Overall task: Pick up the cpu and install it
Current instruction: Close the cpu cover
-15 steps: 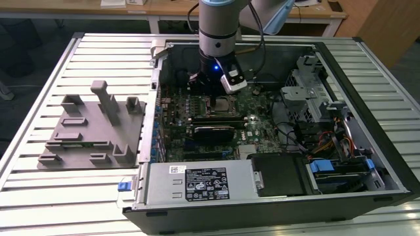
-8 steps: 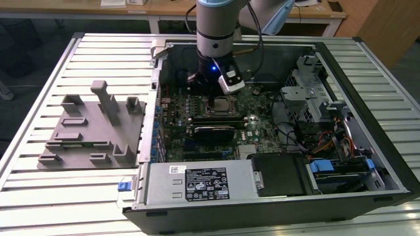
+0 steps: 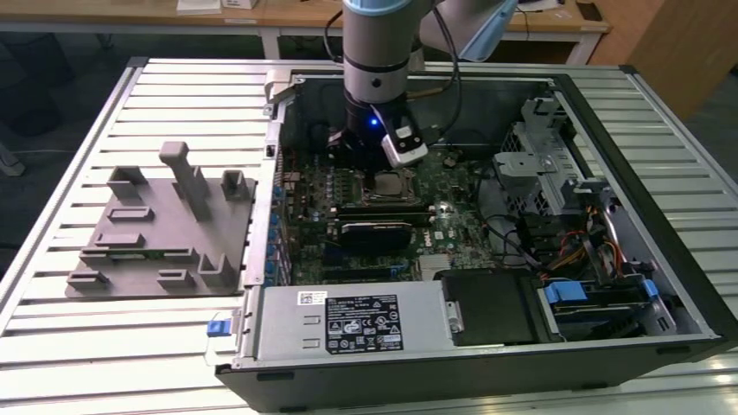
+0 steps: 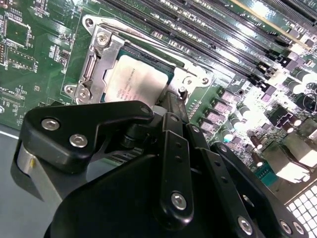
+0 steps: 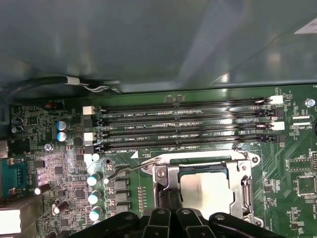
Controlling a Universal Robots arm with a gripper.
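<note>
While the arm [image 3: 375, 52] hung down into the open computer case [image 3: 461, 380] on the bench [image 3: 185, 95], the cpu [image 5: 205, 191] lay flat in its metal socket frame [image 5: 245, 188] on the green board [image 5: 292, 163]. The claw [image 5: 170, 198] looked closed, holding nothing, just beside the cpu's edge.

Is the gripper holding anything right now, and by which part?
No, it is holding nothing. The cpu lies flat in the socket frame, with the gripper at one of its edges, shut on nothing.
</note>
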